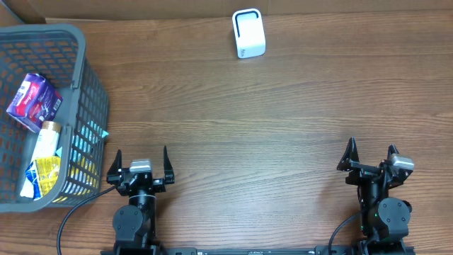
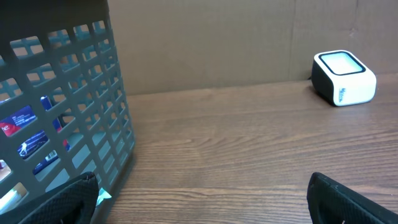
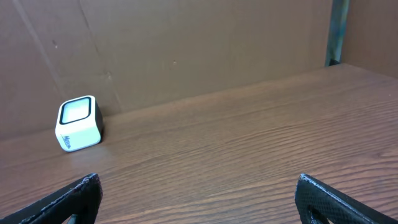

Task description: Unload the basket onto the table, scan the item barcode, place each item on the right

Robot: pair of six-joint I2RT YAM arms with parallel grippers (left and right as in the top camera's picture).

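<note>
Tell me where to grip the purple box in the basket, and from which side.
Probably pinch the purple box across its two long edges, coming straight down with the open left gripper. The basket walls block any sideways approach, and the box sits tilted beside the other goods, so those edges look free.

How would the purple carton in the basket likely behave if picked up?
The purple carton looks like printed cardboard, so probably stiff, fairly light, and crushable under a hard squeeze. Its flat faces should keep it from rolling. It lies tilted among other items in the grey basket, so lifting it may shift them.
</note>
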